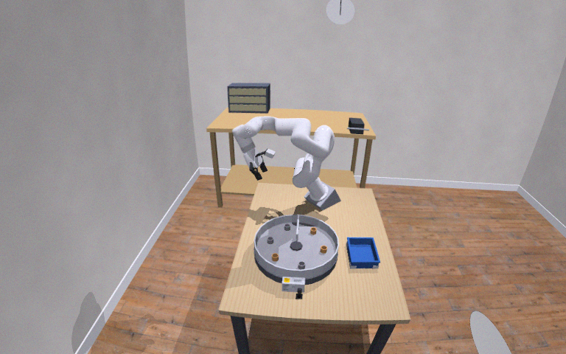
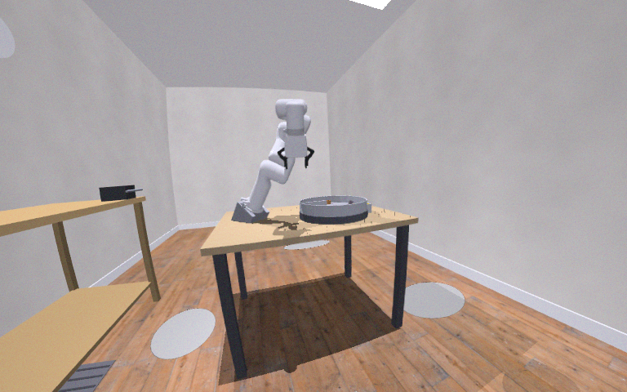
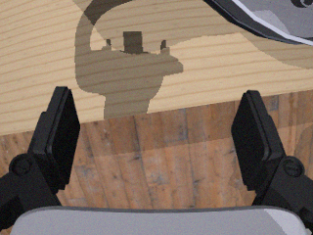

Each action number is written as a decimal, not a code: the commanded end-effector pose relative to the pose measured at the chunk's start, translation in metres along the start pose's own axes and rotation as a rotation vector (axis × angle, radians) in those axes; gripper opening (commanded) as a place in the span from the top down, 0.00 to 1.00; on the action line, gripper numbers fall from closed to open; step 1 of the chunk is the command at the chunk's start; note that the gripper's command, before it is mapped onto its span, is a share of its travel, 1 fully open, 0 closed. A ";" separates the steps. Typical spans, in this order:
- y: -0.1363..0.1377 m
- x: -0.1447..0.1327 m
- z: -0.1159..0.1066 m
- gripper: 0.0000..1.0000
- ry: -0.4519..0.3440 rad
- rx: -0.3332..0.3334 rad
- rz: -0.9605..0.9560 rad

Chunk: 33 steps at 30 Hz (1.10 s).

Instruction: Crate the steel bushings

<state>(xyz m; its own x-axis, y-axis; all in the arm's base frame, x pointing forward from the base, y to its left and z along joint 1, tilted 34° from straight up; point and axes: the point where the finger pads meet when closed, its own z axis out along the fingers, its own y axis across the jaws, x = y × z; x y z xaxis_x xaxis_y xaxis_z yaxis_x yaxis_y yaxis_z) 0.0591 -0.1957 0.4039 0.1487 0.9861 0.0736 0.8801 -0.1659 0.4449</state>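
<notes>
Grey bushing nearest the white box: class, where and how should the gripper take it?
Probably from straight above, fingers astride its outer wall. The bushing is short and round, and the turntable's raised rim would likely block a sideways approach.

From my station, I note the turning table (image 1: 295, 272) (image 2: 334, 211) (image 3: 289, 40) carries a raised rim all round; entry is from above only. A thin upright divider (image 1: 297, 228) stands inside the turning table, between its hub (image 1: 295, 245) and the rim's arm-base side, blocking a sweep across that part. Bushings stand apart around the hub, with open gaps between them. The crate (image 1: 362, 265) sits beside the turning table, walled and open-topped, a strip of bare worktop between. A control box (image 1: 292, 284) obstructs the turning table's side opposite the arm base (image 1: 335, 200) (image 2: 237, 216).
</notes>
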 end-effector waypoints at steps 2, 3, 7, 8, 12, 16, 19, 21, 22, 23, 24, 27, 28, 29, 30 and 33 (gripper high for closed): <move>0.002 0.006 0.015 0.00 0.025 0.076 -0.175; 0.002 0.007 0.017 0.00 0.028 0.083 -0.195; 0.002 0.011 0.026 0.00 0.047 0.125 -0.316; 0.002 0.012 0.029 0.00 0.051 0.135 -0.346; 0.003 0.015 0.037 0.00 0.069 0.175 -0.468; 0.003 0.018 0.044 0.00 0.082 0.204 -0.561; 0.004 0.020 0.051 0.00 0.097 0.238 -0.674; 0.005 0.021 0.054 0.00 0.104 0.253 -0.723; 0.005 0.022 0.056 0.00 0.108 0.262 -0.756; 0.005 0.023 0.058 0.00 0.112 0.271 -0.788; 0.006 0.023 0.060 0.00 0.116 0.280 -0.819; 0.007 0.025 0.065 0.00 0.127 0.305 -0.913; 0.007 0.025 0.067 0.00 0.130 0.314 -0.945; 0.008 0.026 0.068 0.00 0.134 0.322 -0.976; 0.008 0.027 0.070 0.00 0.137 0.330 -1.008; 0.009 0.028 0.073 0.00 0.144 0.346 -1.071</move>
<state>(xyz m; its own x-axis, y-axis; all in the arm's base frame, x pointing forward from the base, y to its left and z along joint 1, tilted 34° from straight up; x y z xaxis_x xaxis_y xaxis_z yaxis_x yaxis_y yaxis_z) 0.1004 -0.1714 0.3476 -0.7269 0.6818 -0.0826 0.6725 0.7310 0.1157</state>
